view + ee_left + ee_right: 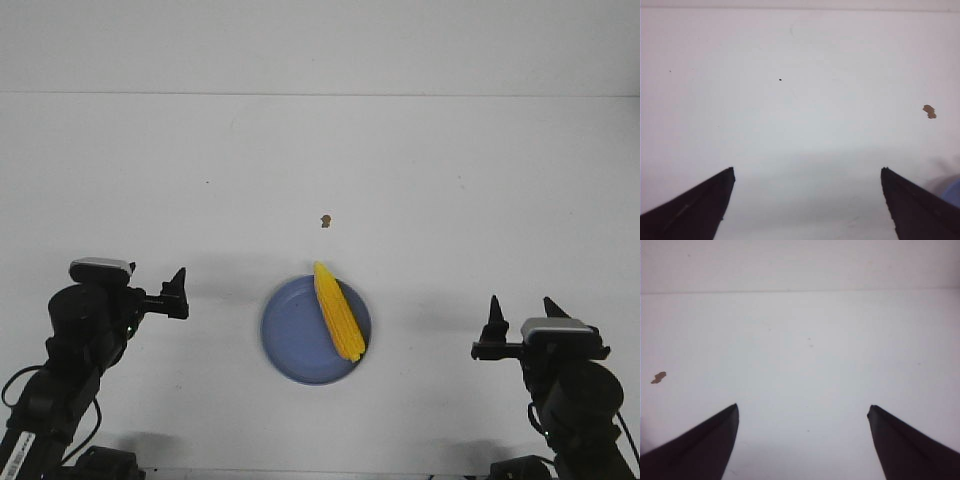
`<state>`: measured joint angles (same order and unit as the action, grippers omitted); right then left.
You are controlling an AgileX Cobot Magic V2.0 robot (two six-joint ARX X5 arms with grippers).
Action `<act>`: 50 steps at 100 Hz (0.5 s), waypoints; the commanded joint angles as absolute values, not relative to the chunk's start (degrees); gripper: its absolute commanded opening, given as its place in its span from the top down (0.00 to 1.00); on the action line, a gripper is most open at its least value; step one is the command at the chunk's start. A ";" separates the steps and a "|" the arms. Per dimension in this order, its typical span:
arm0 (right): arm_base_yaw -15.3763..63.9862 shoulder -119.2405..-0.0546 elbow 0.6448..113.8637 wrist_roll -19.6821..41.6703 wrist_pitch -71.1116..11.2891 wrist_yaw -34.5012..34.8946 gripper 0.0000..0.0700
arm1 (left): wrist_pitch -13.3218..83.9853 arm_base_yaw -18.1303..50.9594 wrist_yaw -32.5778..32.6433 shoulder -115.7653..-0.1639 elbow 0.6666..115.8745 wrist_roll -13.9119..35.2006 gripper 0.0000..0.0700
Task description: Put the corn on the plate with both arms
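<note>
The yellow corn (337,312) lies on the blue plate (295,338), slanted across its right half, with its pointed tip reaching just past the far rim. My left gripper (160,287) hovers to the left of the plate, open and holding nothing. To the right of the plate, my right gripper (522,308) is also open and holds nothing. The left wrist view shows its gripper (807,172) spread wide over bare table, with a sliver of the plate (953,192) at the edge. The right wrist view shows only bare table between the tips of its gripper (803,409).
A tiny brown speck (325,220) lies on the white table beyond the plate; this speck (929,111) shows in the left wrist view, and the same speck (658,377) in the right wrist view. The table's far edge (320,94) meets a pale wall.
</note>
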<state>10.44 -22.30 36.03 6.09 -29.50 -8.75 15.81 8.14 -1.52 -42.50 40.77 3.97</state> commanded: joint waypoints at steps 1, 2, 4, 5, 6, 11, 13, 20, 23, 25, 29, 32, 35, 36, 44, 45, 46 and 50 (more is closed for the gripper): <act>10.48 -19.38 34.59 3.77 -28.97 -8.97 0.22 | 14.66 8.16 -1.43 -39.55 38.44 4.64 0.17; 10.48 -18.92 34.30 3.68 -28.99 -8.97 0.22 | 14.50 8.16 -1.43 -38.96 37.95 4.75 0.17; 10.48 -17.85 33.76 3.42 -29.02 -8.95 0.22 | 14.35 8.16 -1.43 -37.82 37.01 5.04 0.17; 10.48 -17.65 33.69 3.36 -29.02 -8.95 0.22 | 14.28 8.16 -1.43 -37.26 36.56 5.19 0.17; 10.48 -17.30 33.58 3.27 -29.08 -8.95 0.22 | 14.22 8.16 -1.43 -36.73 36.10 5.32 0.17; 10.48 -15.79 33.50 3.05 -29.28 -8.97 0.22 | 14.04 8.16 -1.43 -34.06 33.89 5.72 0.17; 10.48 -15.31 33.52 3.07 -29.23 -8.99 0.22 | 14.09 8.16 -1.43 -33.06 33.08 5.72 0.17; 10.48 -14.61 33.50 2.94 -29.28 -8.97 0.22 | 15.11 8.16 -1.41 -30.04 31.00 5.87 0.18; 10.48 -14.61 33.50 2.79 -29.50 -9.04 0.22 | 15.25 8.16 -1.41 -28.99 30.37 6.79 0.17; 10.48 -14.61 33.50 2.76 -29.67 -9.04 0.23 | 15.38 8.16 -1.41 -28.32 30.06 7.14 0.18; 10.48 -14.70 33.50 2.72 -29.85 -9.04 0.25 | 15.44 8.14 -1.15 -27.27 29.74 7.18 0.19; 10.48 -14.70 33.50 2.70 -29.80 -9.06 0.29 | 15.42 8.16 -0.84 -26.68 29.71 7.16 0.24; 10.48 -14.70 33.50 2.70 -29.61 -9.06 0.36 | 15.25 8.16 -0.82 -26.11 29.71 7.11 0.32; 10.48 -14.70 33.50 2.70 -29.56 -9.06 0.39 | 15.14 8.16 -0.82 -25.93 29.71 7.09 0.35; 10.48 -14.68 33.50 2.35 -29.12 -9.19 0.70 | 14.92 8.16 -0.82 -24.86 29.71 6.85 0.65; 10.48 -14.68 33.50 2.31 -29.12 -9.21 0.72 | 14.92 8.16 -0.82 -24.77 29.71 6.85 0.70; 10.48 -14.68 33.50 2.20 -29.15 -9.26 0.78 | 14.96 8.16 -0.80 -24.67 29.71 6.85 0.74; 10.48 -14.68 33.50 2.04 -29.15 -9.32 0.89 | 14.98 8.16 -0.82 -24.38 29.71 6.87 0.91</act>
